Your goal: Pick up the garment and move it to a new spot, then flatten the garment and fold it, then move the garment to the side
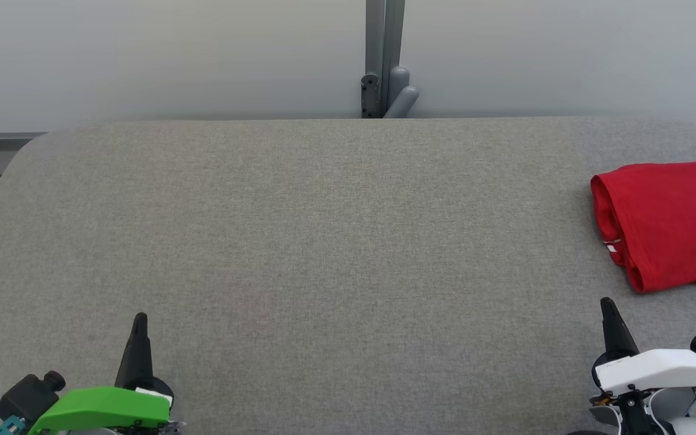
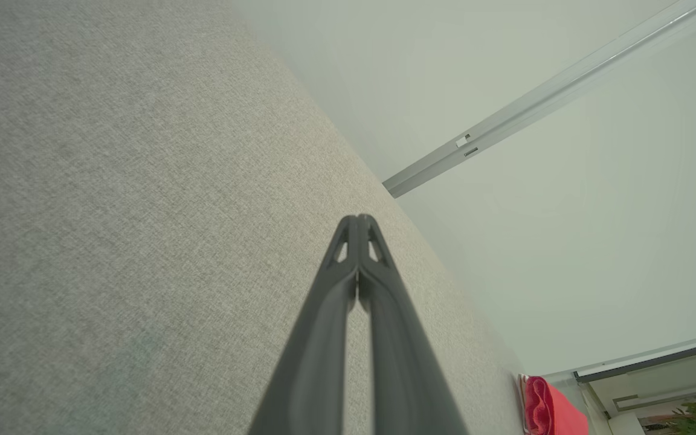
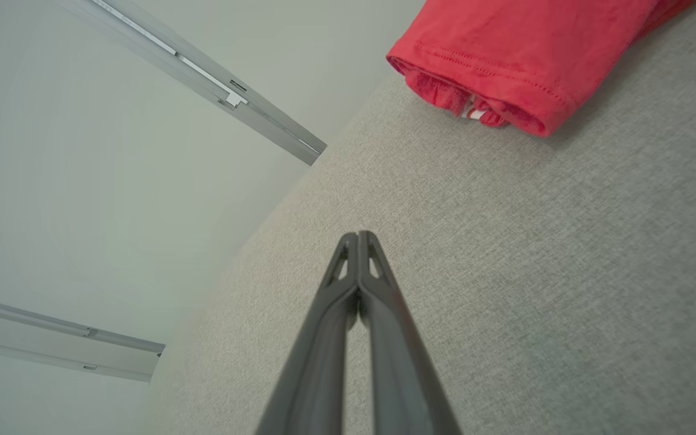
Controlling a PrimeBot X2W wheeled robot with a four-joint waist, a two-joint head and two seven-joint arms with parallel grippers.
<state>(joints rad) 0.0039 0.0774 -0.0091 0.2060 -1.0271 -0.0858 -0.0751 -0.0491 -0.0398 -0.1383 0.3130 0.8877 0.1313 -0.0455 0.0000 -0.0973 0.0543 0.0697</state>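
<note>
Red folded garment lies at the right edge of the grey surface; the right wrist view adds its white label. My left end effector and right end effector rest with fingertips pressed together, holding nothing

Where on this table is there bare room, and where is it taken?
The grey table is bare from its left edge across the middle, between the far wall and the left gripper and right gripper, jaws shut. Only the right edge is taken, by the folded red garment.
</note>
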